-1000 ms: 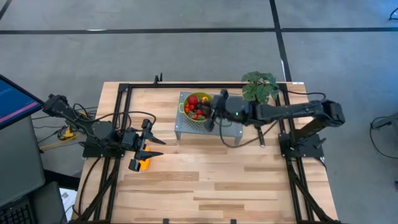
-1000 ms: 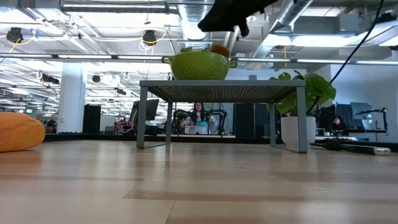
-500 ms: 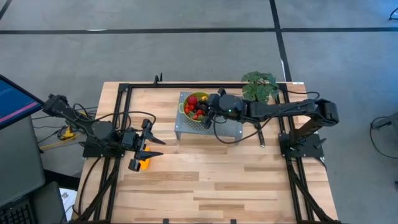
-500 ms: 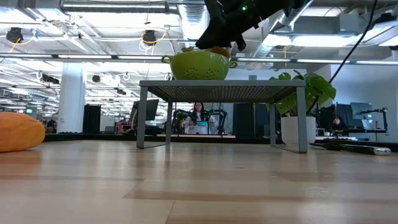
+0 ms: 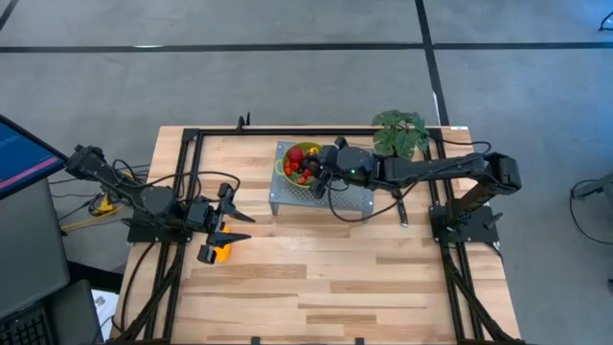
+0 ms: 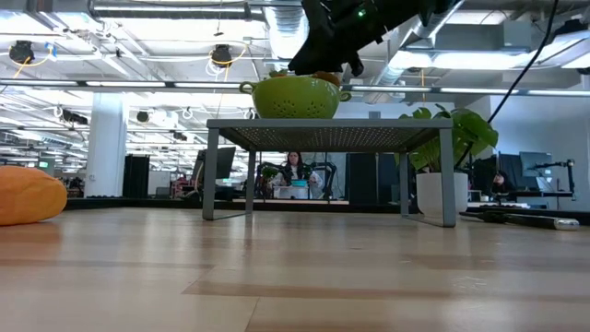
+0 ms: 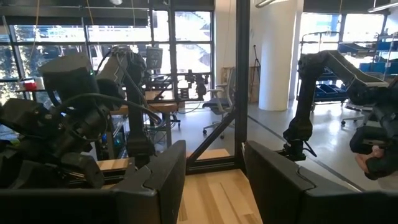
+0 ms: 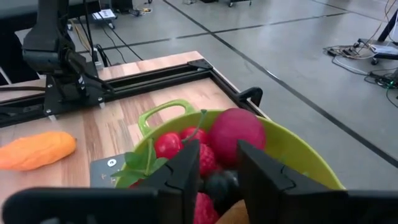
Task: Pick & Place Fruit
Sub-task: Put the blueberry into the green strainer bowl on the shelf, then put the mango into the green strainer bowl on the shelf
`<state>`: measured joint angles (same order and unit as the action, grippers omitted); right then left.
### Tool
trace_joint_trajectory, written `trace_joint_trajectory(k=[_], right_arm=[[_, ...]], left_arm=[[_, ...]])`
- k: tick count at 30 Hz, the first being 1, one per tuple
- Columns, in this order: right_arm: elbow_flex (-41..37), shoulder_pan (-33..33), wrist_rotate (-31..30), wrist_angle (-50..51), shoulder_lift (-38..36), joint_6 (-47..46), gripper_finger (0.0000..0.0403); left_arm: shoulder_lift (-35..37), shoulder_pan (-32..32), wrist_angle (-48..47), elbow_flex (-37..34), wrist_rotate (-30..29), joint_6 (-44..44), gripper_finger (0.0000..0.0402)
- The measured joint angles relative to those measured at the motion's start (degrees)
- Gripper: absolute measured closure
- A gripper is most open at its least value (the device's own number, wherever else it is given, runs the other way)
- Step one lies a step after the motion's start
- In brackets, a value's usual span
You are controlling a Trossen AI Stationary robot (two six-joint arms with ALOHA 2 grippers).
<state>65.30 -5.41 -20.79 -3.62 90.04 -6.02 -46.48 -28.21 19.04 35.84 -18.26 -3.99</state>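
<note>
High view: the right gripper (image 5: 326,172) sits over the green bowl (image 5: 285,156) of fruit (image 5: 303,165) on the grey stand (image 5: 356,199), upper centre. The left gripper (image 5: 233,218) waits at centre left, just beside a long orange fruit (image 5: 218,253) on the table (image 5: 364,278).

Low view: the bowl (image 6: 295,96) stands on the stand (image 6: 332,134), upper centre, with the right gripper (image 6: 324,55) directly above its rim.

Left wrist view: the left gripper (image 7: 214,180) is partly spread and empty.

Right wrist view: the right gripper (image 8: 217,168) has its fingers (image 8: 183,171) narrowly apart around a dark berry (image 8: 219,185), below a red round fruit (image 8: 235,134). Whether the berry is held cannot be told. To release cleanly, spread the fingers fully before lifting clear of the rim.
</note>
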Motion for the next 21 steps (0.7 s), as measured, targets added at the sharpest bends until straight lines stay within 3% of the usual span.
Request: trace_joint_trajectory(k=[9, 15, 21], right_arm=[[1.96, 3.27, -0.09, 1.22, -1.84, 3.24, 0.0262], [4.49, 12.21, -0.11, 3.95, -6.07, 8.94, 0.0254], [4.74, 22.45, -1.64, 12.18, -10.2, 4.82, 0.027]], left_arm=[[0.0, -0.01, 0.42, 0.02, -0.26, 0.0, 0.0243], [-0.02, -0.02, 0.47, 0.0, -0.24, 0.0, 0.0243], [0.0, 0.0, 0.64, 0.02, -0.22, -0.02, 0.0243]])
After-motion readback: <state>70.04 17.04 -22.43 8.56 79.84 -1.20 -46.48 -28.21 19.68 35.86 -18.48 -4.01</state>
